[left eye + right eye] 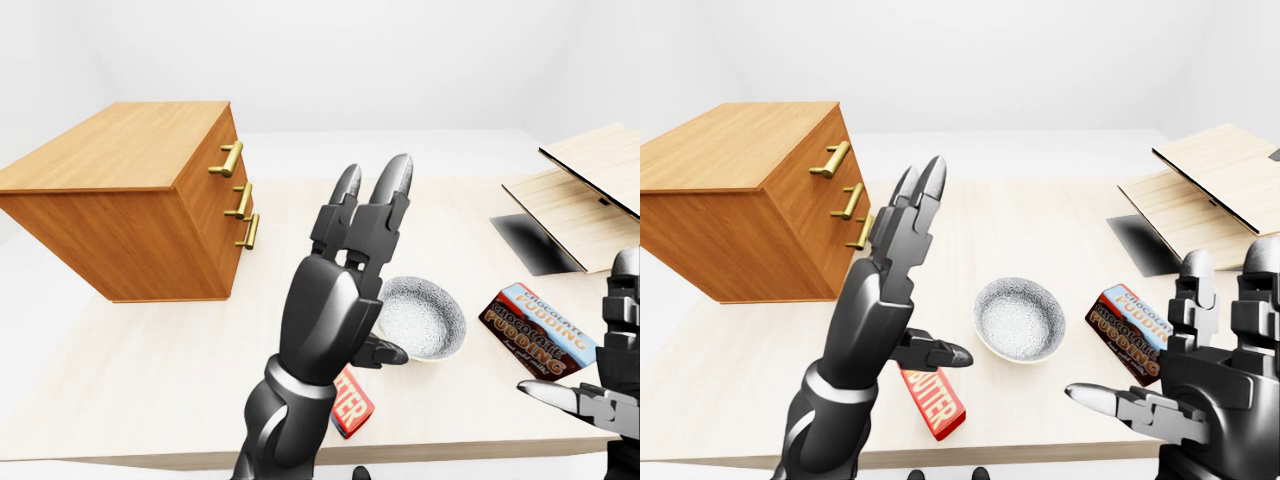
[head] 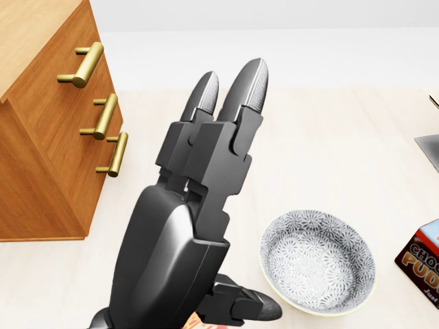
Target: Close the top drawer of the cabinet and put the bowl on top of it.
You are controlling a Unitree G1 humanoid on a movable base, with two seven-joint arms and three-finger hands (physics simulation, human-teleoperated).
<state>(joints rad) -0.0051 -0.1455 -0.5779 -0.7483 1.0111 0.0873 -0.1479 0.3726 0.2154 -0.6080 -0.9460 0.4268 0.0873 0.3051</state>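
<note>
A pale wooden table [image 1: 1040, 230] fills the right-eye view. At 4 o'clock in that view a chocolate pudding box [image 1: 1130, 320] lies flat, lettering up. At 6 o'clock, near the table's bottom edge, lies a red packet [image 1: 932, 398] with white letters, partly hidden. Two pale wooden boards [image 1: 1215, 170] overlap at 3 o'clock, with a dark grey patch [image 1: 1140, 245] just beneath them.

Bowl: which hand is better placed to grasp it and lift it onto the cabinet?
Left, probably. In the right-eye view the left hand is open with its thumb close beside the bowl, on the cabinet side. The right hand, also open, hangs lower right, by the pudding box.
</note>
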